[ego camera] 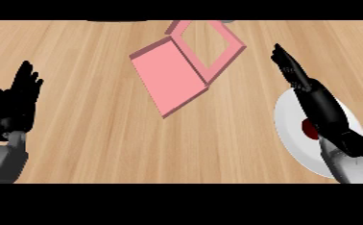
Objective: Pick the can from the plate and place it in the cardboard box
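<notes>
A white plate [292, 129] lies on the wooden counter at the right edge. On it a dark red can [309, 129] shows only as a small patch, mostly hidden under my right hand [319, 105]. That hand stretches over the plate with its fingers straight, pointing up and to the left, and is open. A pink box [186, 65] with its lid folded open lies at the top centre, well to the left of the plate. My left hand [20, 101] rests open at the left edge, fingers up.
Bare wood counter [99, 142] spreads between the two hands and below the box. The box's open frame reaches the top edge of the view.
</notes>
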You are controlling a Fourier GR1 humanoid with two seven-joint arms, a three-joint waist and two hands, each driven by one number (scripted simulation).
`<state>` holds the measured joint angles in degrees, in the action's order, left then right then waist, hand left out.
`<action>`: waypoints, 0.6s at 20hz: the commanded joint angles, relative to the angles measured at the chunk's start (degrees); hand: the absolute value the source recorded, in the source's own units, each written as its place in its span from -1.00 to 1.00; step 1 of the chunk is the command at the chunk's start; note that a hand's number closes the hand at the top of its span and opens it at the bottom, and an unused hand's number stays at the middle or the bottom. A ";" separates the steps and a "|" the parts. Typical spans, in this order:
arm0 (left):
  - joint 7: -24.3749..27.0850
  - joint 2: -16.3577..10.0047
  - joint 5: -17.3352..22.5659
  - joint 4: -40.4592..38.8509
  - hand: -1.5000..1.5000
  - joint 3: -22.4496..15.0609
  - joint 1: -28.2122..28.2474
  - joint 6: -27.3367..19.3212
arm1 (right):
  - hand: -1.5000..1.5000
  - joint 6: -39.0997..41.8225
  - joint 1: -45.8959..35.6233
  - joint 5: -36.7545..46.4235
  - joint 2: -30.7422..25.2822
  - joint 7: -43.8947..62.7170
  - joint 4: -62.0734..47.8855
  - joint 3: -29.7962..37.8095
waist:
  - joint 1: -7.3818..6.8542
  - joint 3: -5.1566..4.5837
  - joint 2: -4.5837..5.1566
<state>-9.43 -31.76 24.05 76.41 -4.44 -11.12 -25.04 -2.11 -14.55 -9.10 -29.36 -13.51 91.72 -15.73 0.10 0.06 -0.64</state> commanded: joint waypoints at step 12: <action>9.56 2.08 -12.41 7.35 0.00 -13.23 7.74 2.80 | -1.00 -9.96 3.50 -9.08 2.51 -6.76 -22.61 24.62 | -0.17 0.14 0.99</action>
<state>-2.55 -31.39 14.06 83.22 -15.03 -5.20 -21.95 -8.30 -13.74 -15.29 -32.03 -14.94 75.33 4.00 0.27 0.06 0.35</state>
